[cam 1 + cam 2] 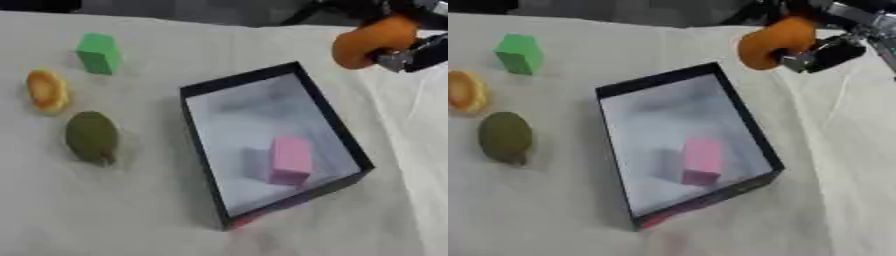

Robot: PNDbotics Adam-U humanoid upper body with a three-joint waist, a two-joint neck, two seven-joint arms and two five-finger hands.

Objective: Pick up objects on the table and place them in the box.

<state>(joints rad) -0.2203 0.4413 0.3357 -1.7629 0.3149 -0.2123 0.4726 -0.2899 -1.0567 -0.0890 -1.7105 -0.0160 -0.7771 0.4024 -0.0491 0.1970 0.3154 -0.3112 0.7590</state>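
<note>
The black box (337, 131) sits in the middle with a pink block (290, 160) inside. At 1 o'clock, the right hand (826, 52) holds an orange round thing (773, 43) in curled fingers, outside the box rim. Let go now, it could fall on the white cloth (131, 210) and roll. At 9 o'clock wait a green fruit (91, 137), a yellow-orange food (46, 90) and a green block (98, 52). No writing shows. The left hand is out of view.
</note>
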